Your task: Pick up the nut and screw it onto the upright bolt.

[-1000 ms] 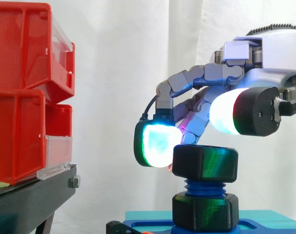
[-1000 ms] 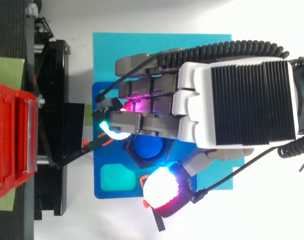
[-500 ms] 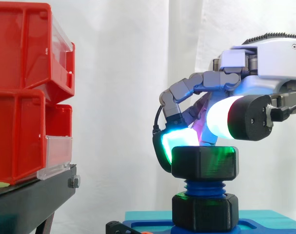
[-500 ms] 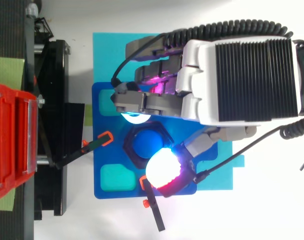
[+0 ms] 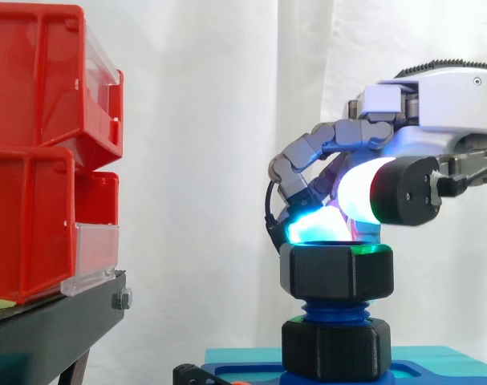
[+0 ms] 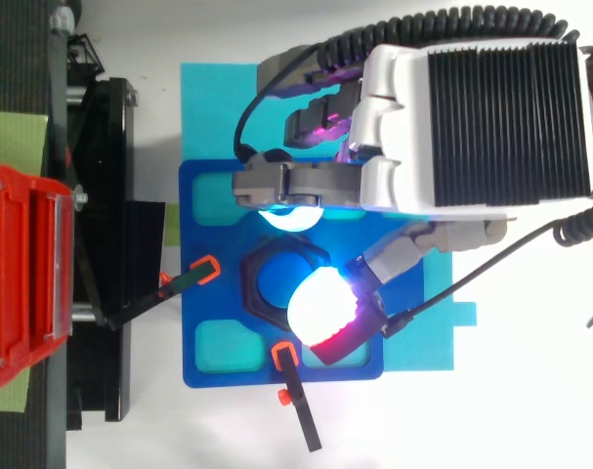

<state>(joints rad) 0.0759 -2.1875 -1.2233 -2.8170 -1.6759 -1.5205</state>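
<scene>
1. The nut (image 5: 335, 273) is sitting on the upright bolt (image 5: 335, 309), partway down its blue thread and above a black collar (image 5: 334, 350) at the foot.
2. The hand (image 5: 436, 96) is reaching in from the right, with its fingers curling down onto the nut's top rim.
3. A cyan-glowing fingertip (image 6: 291, 213) is at the nut's far side, and the white thumb pad (image 6: 320, 305) is hanging above the nut.
4. The bolt is standing on a blue plate (image 6: 218, 308), which is lying on a cyan mat (image 6: 218, 107) beside red bins (image 5: 34, 160) on a black stand (image 5: 50, 321).
</scene>
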